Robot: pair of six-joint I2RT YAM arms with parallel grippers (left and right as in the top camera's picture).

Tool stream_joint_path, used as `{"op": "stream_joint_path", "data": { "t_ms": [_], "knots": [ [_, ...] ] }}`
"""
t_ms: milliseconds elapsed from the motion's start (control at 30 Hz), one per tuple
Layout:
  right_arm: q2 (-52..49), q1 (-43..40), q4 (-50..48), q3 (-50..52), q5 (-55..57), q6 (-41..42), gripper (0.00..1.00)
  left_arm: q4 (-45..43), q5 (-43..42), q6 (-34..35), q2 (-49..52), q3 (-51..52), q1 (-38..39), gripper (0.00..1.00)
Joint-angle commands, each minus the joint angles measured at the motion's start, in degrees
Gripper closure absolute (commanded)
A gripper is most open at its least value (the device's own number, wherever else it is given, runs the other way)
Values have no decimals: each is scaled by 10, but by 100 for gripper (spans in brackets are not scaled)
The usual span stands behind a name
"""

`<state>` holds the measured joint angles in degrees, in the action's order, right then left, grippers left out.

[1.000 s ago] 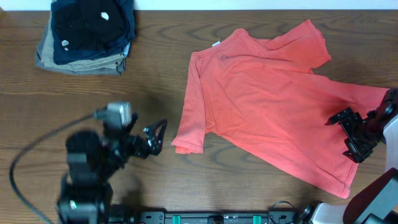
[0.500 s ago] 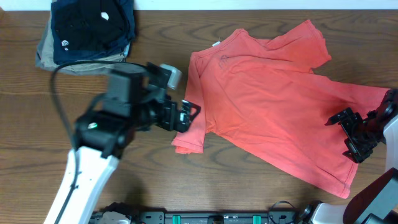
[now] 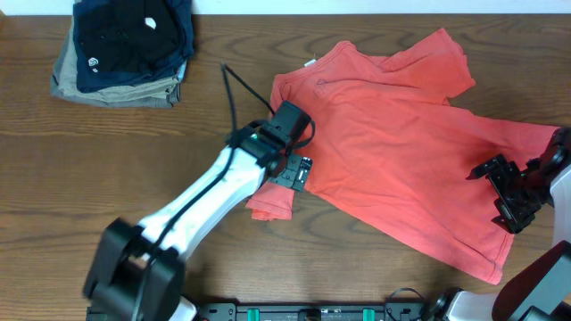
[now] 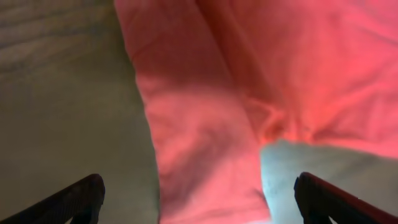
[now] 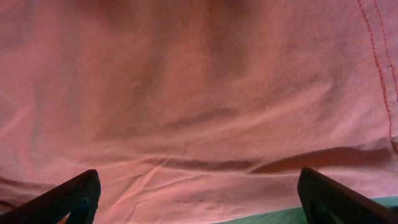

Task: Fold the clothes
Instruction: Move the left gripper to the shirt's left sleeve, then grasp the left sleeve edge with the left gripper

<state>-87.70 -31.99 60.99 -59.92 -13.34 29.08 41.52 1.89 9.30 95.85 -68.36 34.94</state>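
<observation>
**A:** What is the surface like?

**B:** A dark brown, wood-grained bench [image 3: 107, 178] with a strip of white wall [image 3: 357, 5] along its far edge. A stack of folded dark and khaki clothes [image 3: 125, 49] sits in the far left corner.

**A:** And the T-shirt?

**B:** The coral-red T-shirt [image 3: 384, 152] lies spread out, a little rumpled, from the middle of the bench to its right. Its collar points far-left and its hem near-right.

**A:** Where is the left pincer?

**B:** The left pincer [image 3: 296, 172] hangs over the shirt's left edge, just above the sleeve [image 3: 272, 205]. Its jaws are spread wide and hold nothing. In the wrist view the sleeve lies between its two tips.

**A:** And the right one?

**B:** The right pincer [image 3: 497, 194] is over the shirt's right side, near the bench edge. It is also fully spread and empty-handed. Red cloth nearly fills its wrist view.
</observation>
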Motion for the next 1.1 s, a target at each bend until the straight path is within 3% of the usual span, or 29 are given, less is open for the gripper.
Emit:
{"op": "stream_joint_path", "data": {
  "t_ms": [0,233,667,767,1067],
  "knots": [
    [4,4,0,-2,-2,-4,1,-35,26,34,28,-8,0,2],
    [4,4,1,-2,-2,-4,1,-104,26,51,50,-8,0,2],
    [4,4,0,-2,-2,-4,1,-110,27,110,99,-7,0,0],
    [4,4,0,-2,-2,-4,1,-110,27,110,113,-7,0,8],
    [4,4,0,-2,-2,-4,1,-109,27,110,131,-6,0,16]
  ]
}}
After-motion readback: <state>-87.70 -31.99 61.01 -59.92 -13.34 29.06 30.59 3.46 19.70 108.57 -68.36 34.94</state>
